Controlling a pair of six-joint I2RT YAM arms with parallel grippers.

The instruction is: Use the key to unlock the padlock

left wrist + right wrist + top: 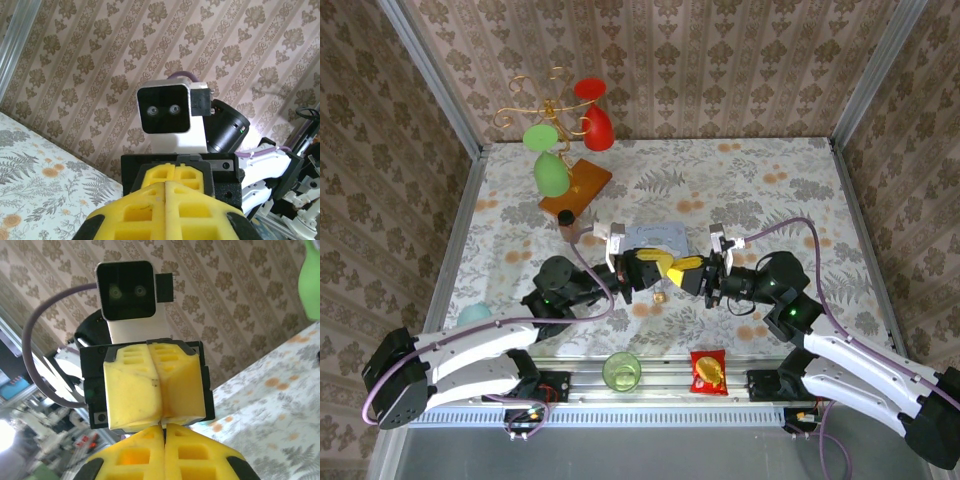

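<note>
1. Far left, a teal round thing (475,315) peeks out beside the left arm. Behind it stands a gold wire stand (535,100) carrying a green goblet (552,175) and a red goblet (600,128).
2. Near edge, left of centre: a green cup (622,371) sits on the rail between the two bases.
3. Now the middle. The left gripper (662,264) reaches in from the left with its yellow fingers (132,390) pressed flat together, closed. Whether anything is pinched in that seam is too small to tell.
4. Just under the spot where the two grippers meet, there's the padlock (660,296), a tiny gold speck over the floral table (770,190). I can't tell whether it hangs from a fingertip or lies on the cloth.
5. Right behind the fingers sits the pastel tin (650,238).
6. The right gripper (682,268) comes in from the right, nose to nose with the left one. Its own yellow fingers (195,460) are shut too, seam tight, tips touching the left gripper's face.
7. Right of the cup, a red-and-gold snack packet (708,372) lies at the near edge.
</note>
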